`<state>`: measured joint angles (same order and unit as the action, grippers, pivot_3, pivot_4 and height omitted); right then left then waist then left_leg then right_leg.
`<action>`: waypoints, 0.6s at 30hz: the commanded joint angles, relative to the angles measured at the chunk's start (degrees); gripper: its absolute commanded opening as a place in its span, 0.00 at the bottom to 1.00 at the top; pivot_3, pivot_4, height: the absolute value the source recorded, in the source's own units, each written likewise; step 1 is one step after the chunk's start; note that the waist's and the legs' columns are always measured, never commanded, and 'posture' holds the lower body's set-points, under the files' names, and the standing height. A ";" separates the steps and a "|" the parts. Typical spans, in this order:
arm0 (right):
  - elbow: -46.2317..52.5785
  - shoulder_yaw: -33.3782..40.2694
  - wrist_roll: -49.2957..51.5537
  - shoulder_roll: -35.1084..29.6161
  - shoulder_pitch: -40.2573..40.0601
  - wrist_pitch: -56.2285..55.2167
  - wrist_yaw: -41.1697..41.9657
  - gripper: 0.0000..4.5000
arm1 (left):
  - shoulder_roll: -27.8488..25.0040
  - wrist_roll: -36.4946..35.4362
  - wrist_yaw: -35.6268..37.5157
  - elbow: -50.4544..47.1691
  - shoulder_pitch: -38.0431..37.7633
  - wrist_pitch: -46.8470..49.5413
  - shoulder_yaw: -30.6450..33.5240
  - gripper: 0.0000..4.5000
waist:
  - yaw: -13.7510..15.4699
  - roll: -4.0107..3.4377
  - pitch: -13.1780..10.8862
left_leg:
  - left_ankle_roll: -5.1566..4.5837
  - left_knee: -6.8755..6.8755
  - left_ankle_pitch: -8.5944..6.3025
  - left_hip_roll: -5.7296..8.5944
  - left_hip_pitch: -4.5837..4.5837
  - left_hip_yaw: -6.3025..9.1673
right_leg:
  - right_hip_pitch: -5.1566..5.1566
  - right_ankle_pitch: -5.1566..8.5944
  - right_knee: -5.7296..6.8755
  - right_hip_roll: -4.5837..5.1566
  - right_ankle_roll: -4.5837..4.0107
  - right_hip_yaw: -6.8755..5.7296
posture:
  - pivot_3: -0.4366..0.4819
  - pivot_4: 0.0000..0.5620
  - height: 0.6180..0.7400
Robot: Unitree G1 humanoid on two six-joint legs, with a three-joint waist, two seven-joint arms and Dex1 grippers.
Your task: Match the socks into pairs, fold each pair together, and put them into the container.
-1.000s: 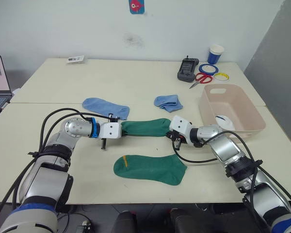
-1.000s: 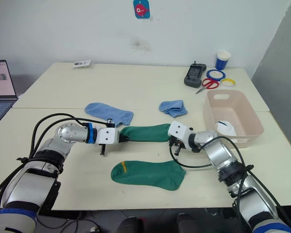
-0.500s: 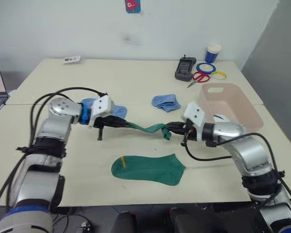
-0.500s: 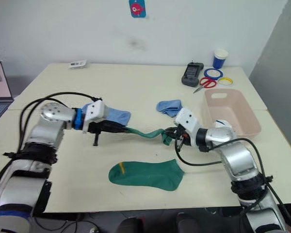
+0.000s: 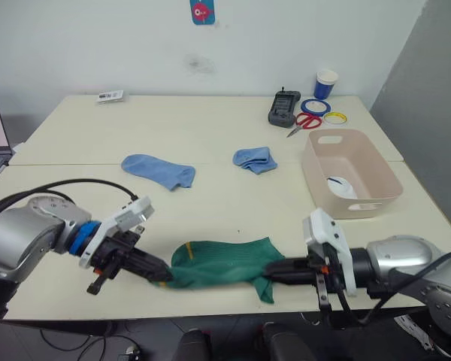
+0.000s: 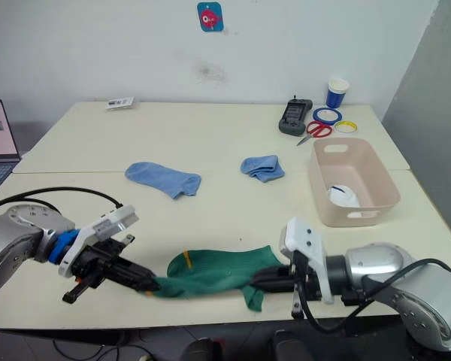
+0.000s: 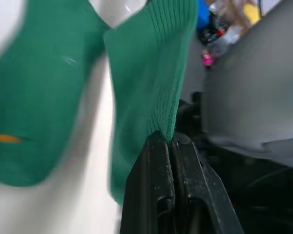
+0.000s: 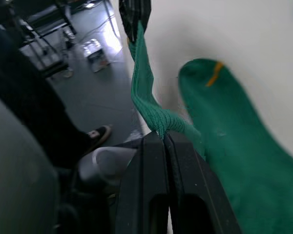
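Both my jaws are pinched tight on the same dark green sock (image 6: 203,280): my left gripper (image 5: 159,274) has one end, my right gripper (image 5: 274,268) the other, and the ribbed knit hangs slack between them along the table's near edge. Under it lies the second green sock (image 5: 225,254), flat, its yellow toe stripe showing; where the held one ends and the lying one begins is hard to make out. In my wrist views the cloth vanishes between closed black fingers (image 7: 158,161), the gripped edge hidden.

Two soft light blue socks rest farther back: one (image 5: 159,169) spread flat, one (image 5: 254,159) crumpled. The container (image 5: 351,173), a smooth beige-pink tub with rounded corners, stands at my right; something white (image 5: 340,186) lies inside, partly hidden by its wall.

Half a second ago I held the sock low over the table's middle; now it has come up higher, above its mate at the near edge.
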<state>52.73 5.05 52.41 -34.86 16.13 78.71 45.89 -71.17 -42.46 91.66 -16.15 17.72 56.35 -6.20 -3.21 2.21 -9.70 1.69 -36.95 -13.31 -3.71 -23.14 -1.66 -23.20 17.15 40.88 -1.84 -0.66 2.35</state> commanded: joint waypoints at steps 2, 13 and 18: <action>-0.32 -0.78 3.62 -0.88 -2.08 2.02 -4.45 0.01 | 2.51 1.03 -5.48 0.16 -1.32 2.35 -1.29 0.00 | 0.06 -0.01 0.00 | 0.00 0.03 0.00 0.02 0.04 -0.01 | 0.01 0.02 -0.01 0.00 -0.02 0.01 | 0.48 0.27 0.93; -14.98 -11.87 -9.72 -4.89 3.61 -5.32 -11.03 0.01 | 17.08 13.72 -12.56 14.58 11.33 -3.64 -11.32 0.00 | 0.32 0.16 -0.09 | -0.03 0.01 -0.02 0.16 -0.19 -0.08 | -0.16 0.04 -0.12 -0.21 -0.04 0.07 | 0.48 0.27 0.93; -19.72 -14.66 -13.78 -5.87 6.26 -9.15 -10.50 0.01 | 19.28 18.14 -12.25 21.48 16.15 -6.98 -13.41 0.00 | 0.37 0.16 -0.10 | -0.03 0.02 -0.02 0.14 -0.25 -0.01 | -0.20 0.04 -0.12 -0.25 -0.04 0.02 | 0.48 0.27 0.93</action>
<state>33.29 -9.12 39.90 -40.13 21.18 71.64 34.94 -52.26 -26.03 79.16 3.51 32.20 50.92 -19.24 -2.84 2.37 -9.80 1.65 -36.94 -13.33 -3.56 -23.38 -1.67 -23.39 17.18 40.77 -2.10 -0.71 2.37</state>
